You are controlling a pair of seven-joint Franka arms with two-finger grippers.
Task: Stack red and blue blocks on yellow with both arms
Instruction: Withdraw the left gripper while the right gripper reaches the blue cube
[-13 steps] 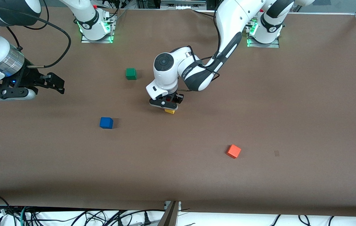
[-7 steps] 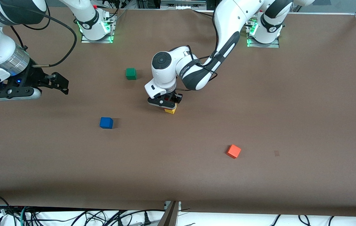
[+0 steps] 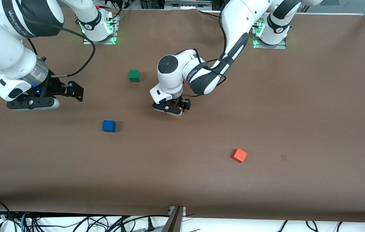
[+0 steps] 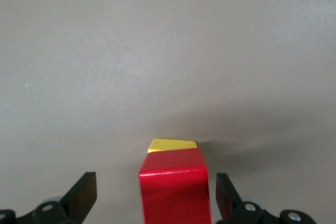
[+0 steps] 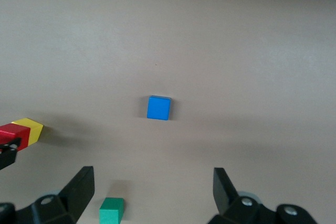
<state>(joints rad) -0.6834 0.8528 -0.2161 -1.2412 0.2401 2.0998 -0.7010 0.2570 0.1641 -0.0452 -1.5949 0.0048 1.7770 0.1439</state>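
Observation:
The red block (image 4: pixel 173 192) sits on the yellow cube (image 4: pixel 172 145). My left gripper (image 4: pixel 155 183) is open around the red block, with a gap on each side between it and the fingers. In the front view the left gripper (image 3: pixel 173 109) hides most of the stack; a sliver of the yellow cube (image 3: pixel 176 115) shows under it. The blue block (image 3: pixel 109 126) lies alone on the table, toward the right arm's end. My right gripper (image 3: pixel 74 91) is open and empty, up over the table near the blue block (image 5: pixel 158 108).
A green cube (image 3: pixel 134 75) lies near the robots' bases, also in the right wrist view (image 5: pixel 112 211). An orange cube (image 3: pixel 239 155) lies nearer the front camera, toward the left arm's end. The brown table (image 3: pixel 298 112) spreads wide around them.
My right arm has swung in from the table's end toward the blue block. My left gripper has shifted slightly over the stack and now covers more of the yellow cube.

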